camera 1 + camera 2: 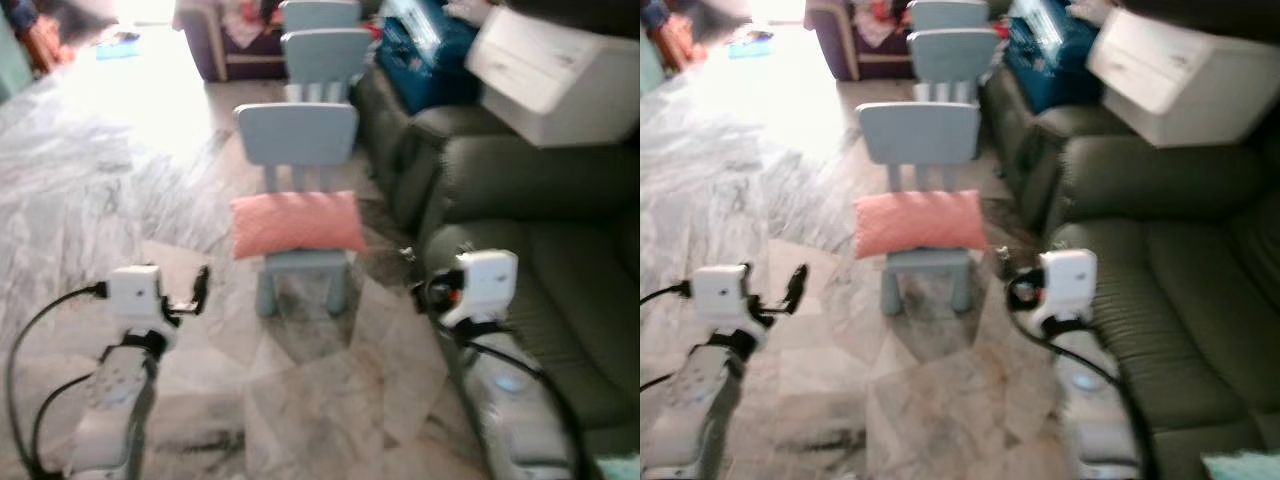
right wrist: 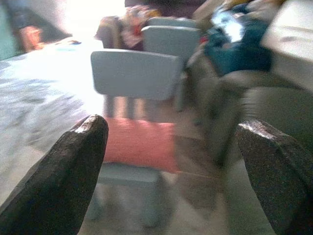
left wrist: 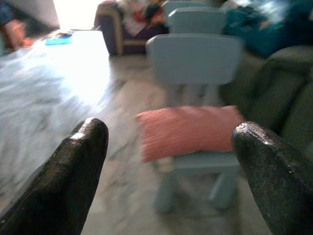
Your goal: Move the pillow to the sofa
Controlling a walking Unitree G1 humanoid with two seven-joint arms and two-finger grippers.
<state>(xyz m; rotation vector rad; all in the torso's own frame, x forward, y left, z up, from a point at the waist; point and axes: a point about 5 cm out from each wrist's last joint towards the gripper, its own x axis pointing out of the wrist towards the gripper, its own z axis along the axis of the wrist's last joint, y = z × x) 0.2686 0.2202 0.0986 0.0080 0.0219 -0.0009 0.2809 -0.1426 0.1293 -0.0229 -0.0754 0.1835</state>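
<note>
pink pillow (image 1: pixel 297 223) flat on chair (image 1: pixel 300 140), beside sofa (image 1: pixel 560 300)

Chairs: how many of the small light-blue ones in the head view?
3, in a row beside the dark green sofa. The nearest light-blue chair holds the pink pillow; the second chair stands behind it; the third chair behind that. More may be hidden farther back.

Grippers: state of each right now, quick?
Left gripper: open, empty, aimed at the pillow.
Right gripper: open, empty, short of the pillow.
</note>
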